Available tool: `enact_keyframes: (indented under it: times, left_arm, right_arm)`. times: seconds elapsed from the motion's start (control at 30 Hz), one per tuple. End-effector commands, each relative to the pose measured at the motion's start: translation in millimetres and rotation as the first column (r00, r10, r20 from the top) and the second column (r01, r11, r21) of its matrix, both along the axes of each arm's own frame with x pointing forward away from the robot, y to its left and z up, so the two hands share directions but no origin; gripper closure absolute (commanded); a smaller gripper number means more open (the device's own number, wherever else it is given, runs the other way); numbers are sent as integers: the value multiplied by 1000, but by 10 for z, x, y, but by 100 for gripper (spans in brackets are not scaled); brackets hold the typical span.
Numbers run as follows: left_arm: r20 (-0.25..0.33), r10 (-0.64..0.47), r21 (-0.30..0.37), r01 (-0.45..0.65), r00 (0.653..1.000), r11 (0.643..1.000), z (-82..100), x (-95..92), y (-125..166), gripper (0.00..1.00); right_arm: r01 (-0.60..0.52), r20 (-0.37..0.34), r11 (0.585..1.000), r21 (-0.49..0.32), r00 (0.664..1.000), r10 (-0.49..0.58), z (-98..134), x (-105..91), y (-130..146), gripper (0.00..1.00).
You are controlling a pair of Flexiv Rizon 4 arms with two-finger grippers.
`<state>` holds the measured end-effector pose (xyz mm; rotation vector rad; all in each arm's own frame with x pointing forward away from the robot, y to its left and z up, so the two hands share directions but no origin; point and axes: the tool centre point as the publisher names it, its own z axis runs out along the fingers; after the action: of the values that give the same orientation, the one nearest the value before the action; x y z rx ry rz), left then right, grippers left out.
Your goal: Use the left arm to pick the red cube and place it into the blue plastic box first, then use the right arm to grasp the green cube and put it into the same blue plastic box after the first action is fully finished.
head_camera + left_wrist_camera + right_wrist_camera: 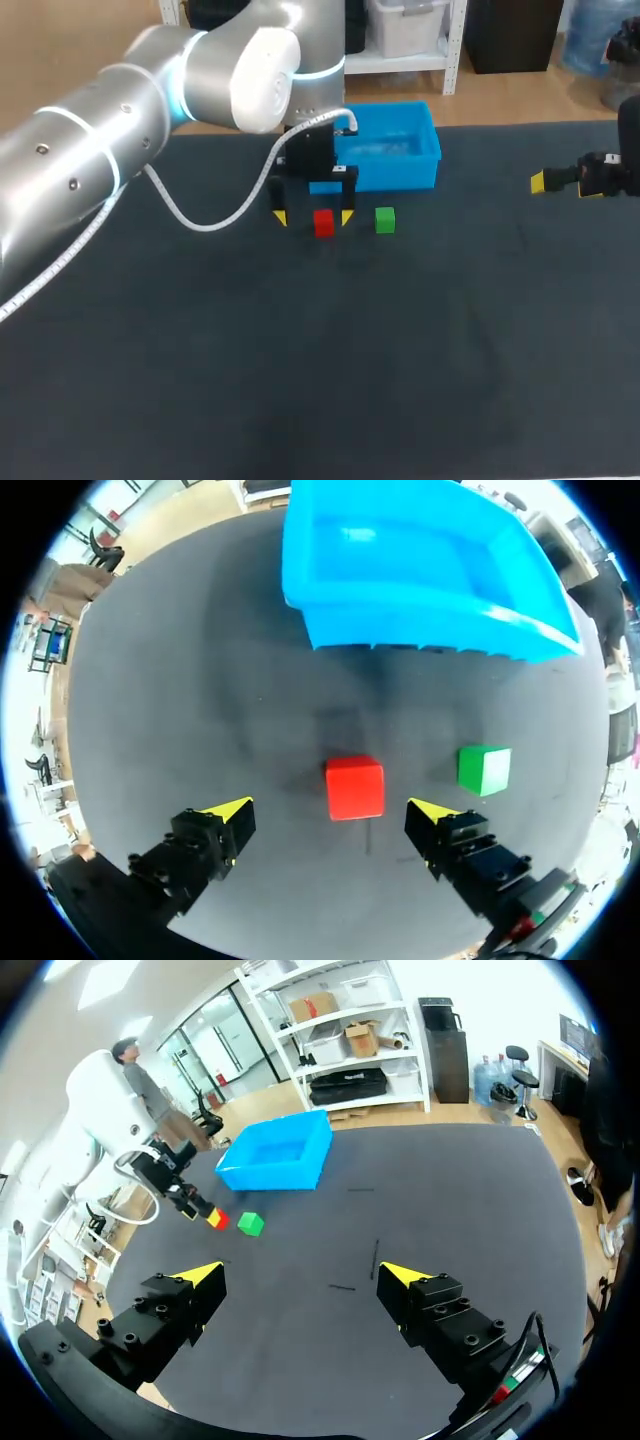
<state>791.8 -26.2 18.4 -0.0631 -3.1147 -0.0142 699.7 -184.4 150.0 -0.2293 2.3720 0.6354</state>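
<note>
Two cubes rest on the dark table point(300, 380) just in front of the blue plastic box point(400, 172): the red cube point(323, 222) and, near it toward the right arm's side, the green cube point(385, 220), apart from each other and both outside the box. The left gripper point(313, 217) is down at the red cube with its fingers spread, one yellow tip on either side and a visible gap at each, so the cube is not gripped. The right gripper point(300, 1276) sits well apart at the table's right side, fingers spread, holding nothing.
</note>
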Motion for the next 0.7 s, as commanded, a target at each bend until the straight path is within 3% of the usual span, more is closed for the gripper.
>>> enact_keyframes:
  times: [0.03, 0.37, 0.7]
  left_arm:
    - [-5, -3, 26, 4, 1000, 1000, -27, 70, -53, 0]
    - [-3, 28, 58, -28, 1000, 998, -81, 120, -39, 0]
    - [0, 96, 42, -96, 995, 994, -152, 187, -18, 0]
  right_arm:
    - [-1, 0, 1000, 0, 1000, 1, -5, 6, -1, 0]
    - [-1, 0, 1000, 0, 1000, 1, -5, 6, -1, 0]
    - [-1, 0, 1000, 0, 1000, 1, -5, 6, -1, 0]
